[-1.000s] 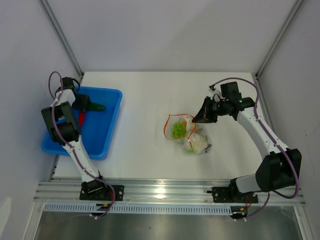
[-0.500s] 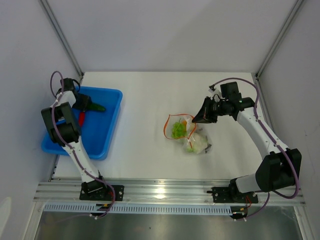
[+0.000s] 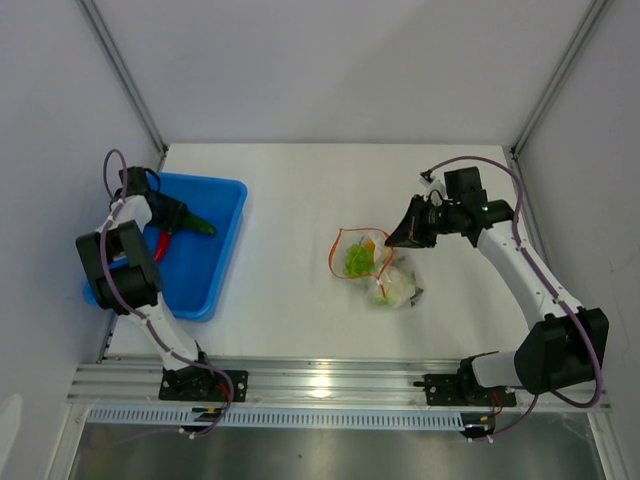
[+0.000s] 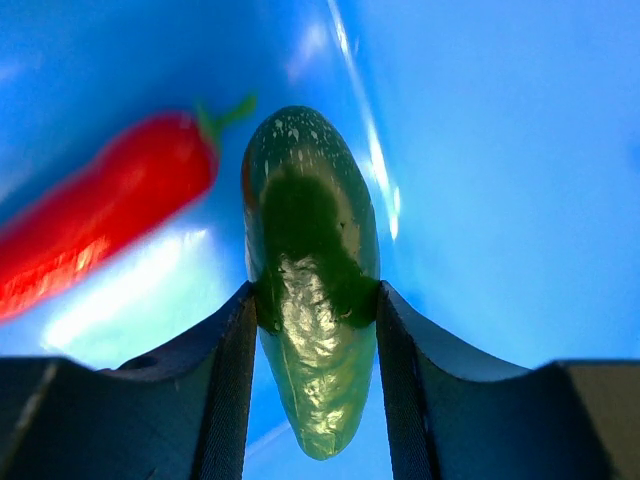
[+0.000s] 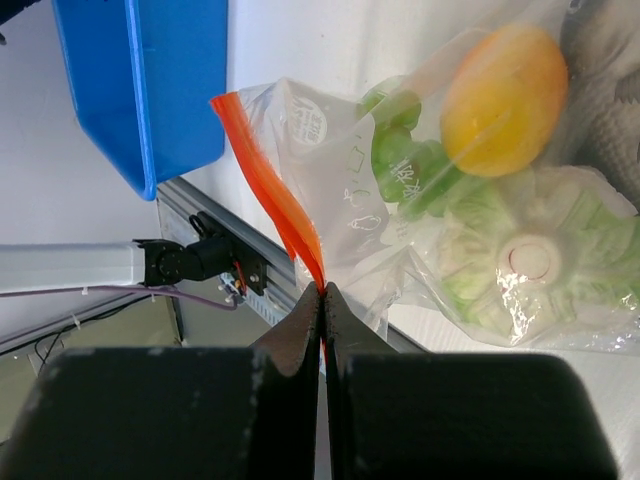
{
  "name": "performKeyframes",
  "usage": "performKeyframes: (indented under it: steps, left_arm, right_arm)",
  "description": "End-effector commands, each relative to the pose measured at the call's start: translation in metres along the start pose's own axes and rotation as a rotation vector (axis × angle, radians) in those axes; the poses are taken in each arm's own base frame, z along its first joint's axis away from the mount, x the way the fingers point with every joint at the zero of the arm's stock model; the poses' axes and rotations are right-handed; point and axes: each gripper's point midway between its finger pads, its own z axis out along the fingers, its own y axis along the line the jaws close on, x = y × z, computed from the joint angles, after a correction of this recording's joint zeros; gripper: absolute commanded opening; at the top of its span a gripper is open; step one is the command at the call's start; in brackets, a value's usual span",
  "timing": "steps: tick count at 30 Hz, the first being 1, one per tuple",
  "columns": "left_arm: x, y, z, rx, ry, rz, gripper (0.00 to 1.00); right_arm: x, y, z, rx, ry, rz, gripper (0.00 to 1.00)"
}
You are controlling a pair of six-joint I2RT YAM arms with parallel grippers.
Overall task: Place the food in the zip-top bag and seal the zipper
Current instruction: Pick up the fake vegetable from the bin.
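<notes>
One chili beside cucumber in left hand, blue tray beneath

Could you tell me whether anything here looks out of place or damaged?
Nothing stands out. The right gripper pinches the zipper of the open bag; the left gripper grips the cucumber in the tray, beside the chili.

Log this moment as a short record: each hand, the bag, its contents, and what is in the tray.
left hand: shut on the cucumber, inside the tray
right hand: shut on the zipper strip
bag: lying on the table, mouth open, not sealed
in the bag: grapes, orange piece, leafy vegetable
in the tray: chili, beside the cucumber
</notes>
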Motion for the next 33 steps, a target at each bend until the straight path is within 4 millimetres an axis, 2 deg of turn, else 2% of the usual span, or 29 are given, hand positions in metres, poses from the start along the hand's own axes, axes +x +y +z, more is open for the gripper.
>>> performKeyframes:
  steps: [1, 4, 5, 6, 15, 19, 23, 25, 26, 31, 33]
  left_arm:
    - [0.004, -0.015, -0.044, 0.086, -0.026, 0.041, 0.01]
    - [0.021, -0.01, -0.058, 0.121, -0.001, 0.012, 0.01]
    - [0.02, -0.017, -0.074, 0.163, -0.017, 0.001, 0.01]
    - [0.033, -0.011, -0.075, 0.173, 0.009, -0.007, 0.01]
    - [0.057, -0.033, -0.137, 0.349, 0.023, 0.025, 0.01]
    - [0.077, -0.041, -0.153, 0.379, 0.06, 0.038, 0.01]
    - [0.105, -0.07, -0.172, 0.448, 0.119, 0.074, 0.0]
    - [0.112, -0.08, -0.18, 0.467, 0.132, 0.084, 0.0]
    - [0.118, -0.091, -0.19, 0.495, 0.135, 0.11, 0.01]
    - [0.123, -0.109, -0.218, 0.557, 0.132, 0.126, 0.01]
    - [0.13, -0.123, -0.233, 0.603, 0.145, 0.157, 0.01]
  right_arm:
    - [0.0, 0.006, -0.011, -0.018, -0.047, -0.052, 0.0]
    - [0.005, 0.003, -0.011, -0.017, -0.043, -0.046, 0.0]
    - [0.006, 0.005, -0.013, -0.022, -0.048, -0.052, 0.0]
    - [0.006, 0.005, -0.013, -0.025, -0.053, -0.055, 0.0]
    - [0.008, 0.008, -0.016, -0.03, -0.054, -0.057, 0.0]
    - [0.007, 0.008, -0.017, -0.026, -0.052, -0.054, 0.0]
    - [0.004, 0.01, -0.017, -0.026, -0.049, -0.051, 0.0]
    - [0.002, 0.009, -0.015, -0.022, -0.047, -0.045, 0.0]
    - [0.001, 0.01, -0.014, -0.023, -0.047, -0.042, 0.0]
    - [-0.003, 0.009, -0.01, -0.026, -0.042, -0.031, 0.0]
    - [-0.004, 0.009, -0.009, -0.025, -0.043, -0.028, 0.0]
